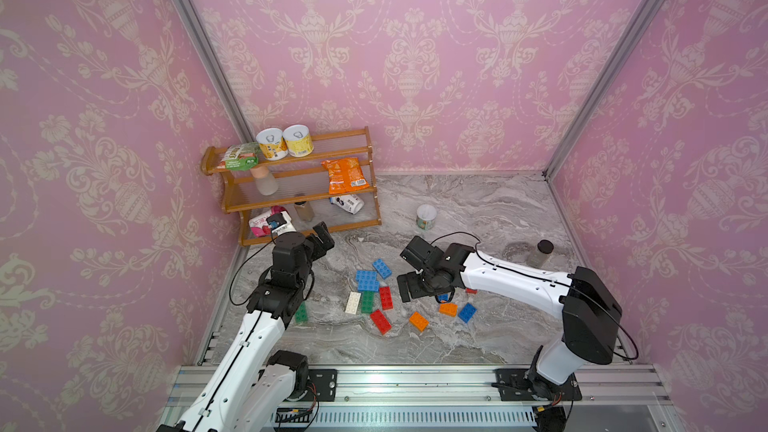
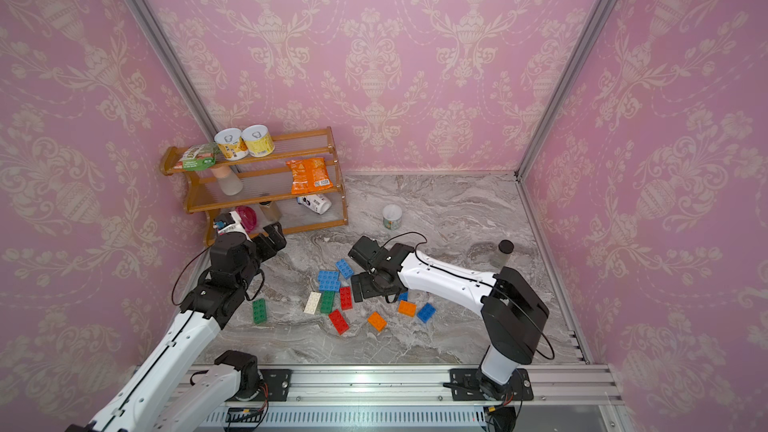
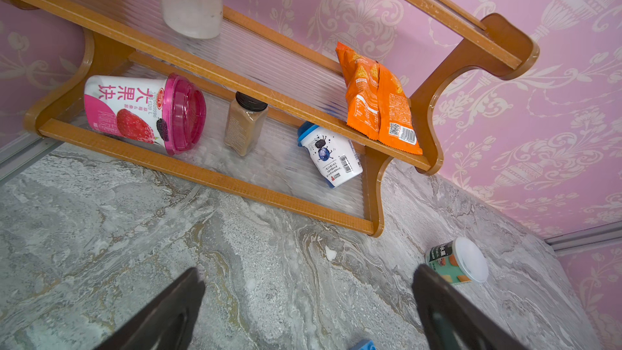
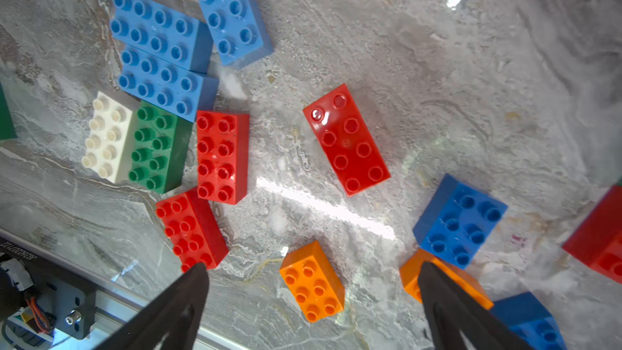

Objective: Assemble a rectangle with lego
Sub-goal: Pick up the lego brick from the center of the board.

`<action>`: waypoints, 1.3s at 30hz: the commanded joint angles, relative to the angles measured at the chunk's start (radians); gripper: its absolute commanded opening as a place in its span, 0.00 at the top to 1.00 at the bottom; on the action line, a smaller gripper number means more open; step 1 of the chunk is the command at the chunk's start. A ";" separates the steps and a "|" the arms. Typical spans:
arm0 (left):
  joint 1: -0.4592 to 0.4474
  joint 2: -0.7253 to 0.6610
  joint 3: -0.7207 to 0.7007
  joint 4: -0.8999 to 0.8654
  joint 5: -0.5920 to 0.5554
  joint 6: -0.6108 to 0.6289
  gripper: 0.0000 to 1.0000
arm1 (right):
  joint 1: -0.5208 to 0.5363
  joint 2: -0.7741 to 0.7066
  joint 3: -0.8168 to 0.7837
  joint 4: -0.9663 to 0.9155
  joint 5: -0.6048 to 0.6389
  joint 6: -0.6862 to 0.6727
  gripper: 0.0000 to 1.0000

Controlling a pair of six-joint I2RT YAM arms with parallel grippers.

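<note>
left jaws: spread wide, empty | right jaws: spread wide, empty, above lego (image 4: pixel 311 282)

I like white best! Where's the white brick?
In both top views the white brick lies mid-table, touching the left side of a green brick, just nearer the robot than two blue bricks.

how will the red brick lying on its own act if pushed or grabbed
Probably stiff: the red brick looks like hard moulded plastic. It lies flat on its wide face, so it should slide rather than tip or roll. Its glossy top and the shiny tabletop suggest it may skid or twist if pushed off-centre.
</note>
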 commanded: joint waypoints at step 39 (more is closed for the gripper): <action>-0.004 0.002 0.003 -0.035 -0.057 0.000 0.01 | -0.103 0.163 -0.094 0.197 -0.126 0.088 0.18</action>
